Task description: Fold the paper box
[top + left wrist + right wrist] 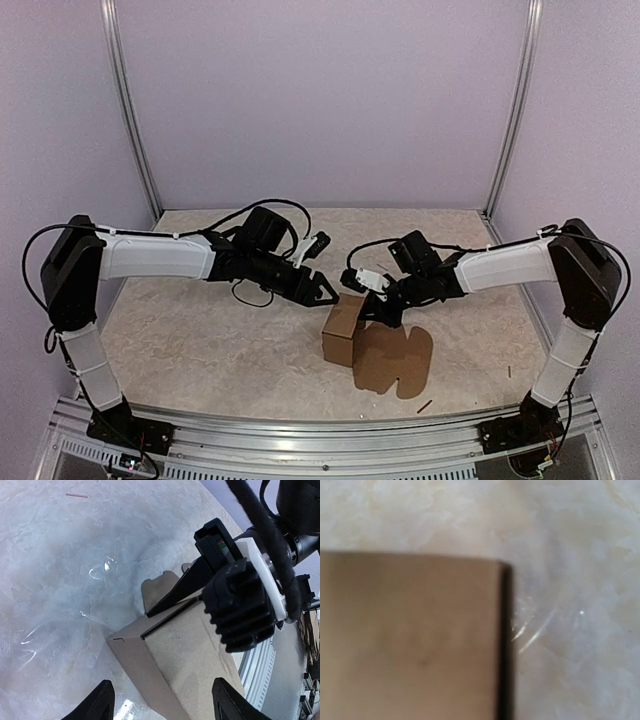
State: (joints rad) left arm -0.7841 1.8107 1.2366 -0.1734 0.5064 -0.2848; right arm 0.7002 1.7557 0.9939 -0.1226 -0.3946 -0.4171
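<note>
The left gripper hangs with its fingers spread, just off a corner of the paper box. The right gripper is pinched nearly closed on its top edge. The box stands half-formed mid-table, one flap lying flat.

Left gripper is hovering with jaws spread wide; right gripper is pointing down just ahead of them, own jaw gap hidden.
</note>
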